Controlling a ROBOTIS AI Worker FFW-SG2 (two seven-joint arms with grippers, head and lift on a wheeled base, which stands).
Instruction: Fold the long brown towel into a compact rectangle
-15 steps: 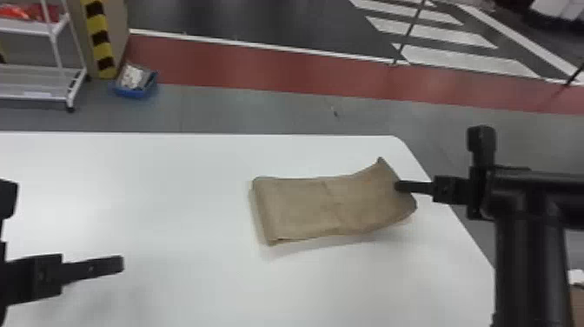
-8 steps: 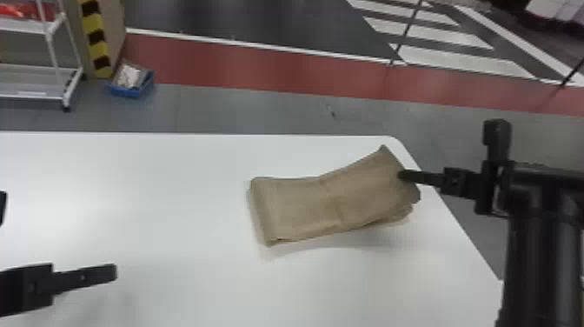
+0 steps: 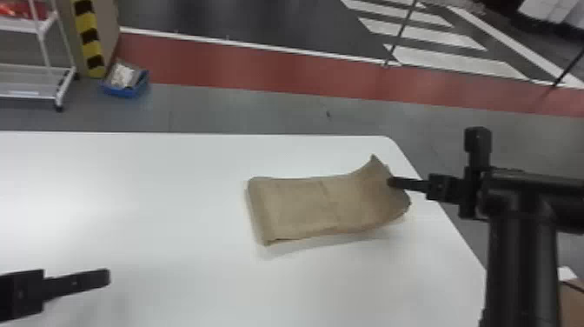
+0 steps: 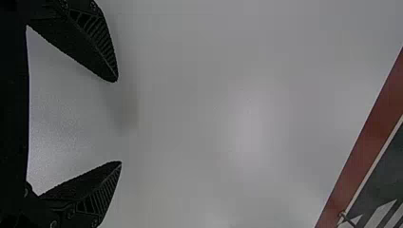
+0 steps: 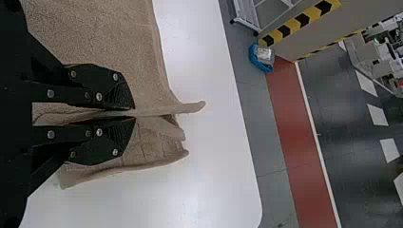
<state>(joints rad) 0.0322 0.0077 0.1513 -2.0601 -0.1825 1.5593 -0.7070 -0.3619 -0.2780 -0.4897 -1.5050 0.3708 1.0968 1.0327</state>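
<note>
One white rack (image 3: 65,87) is seen at the far left, beyond the left gripper (image 3: 102,277); two of its shelves are in view, and the upper one is loaded with red contents (image 3: 21,9) whose number cannot be told. That gripper (image 4: 119,122) is released: its two fingers are spread wide, with bare tabletop seen between them. Farther off beyond it, one panel edged with a yellow-and-black strip (image 3: 89,41) is found, and just beside that, one blue bin (image 3: 126,90) is set on the floor. In the bin a whitish, partly clear load (image 3: 121,75) is held; how many pieces it is made of cannot be made out.

One white table (image 3: 152,182) is stretched beneath both grippers. On it one brown towel (image 3: 300,206) is placed, well apart from the left gripper, to its right and farther forward. It is folded in layers, too closely stacked to be counted. Its left part is laid flat, while its right end is raised and pinched by the right gripper (image 3: 391,182). The two fingers of that gripper (image 5: 134,113) are clenched on a fold of cloth, and a looser layer is left hanging just beside them.
</note>
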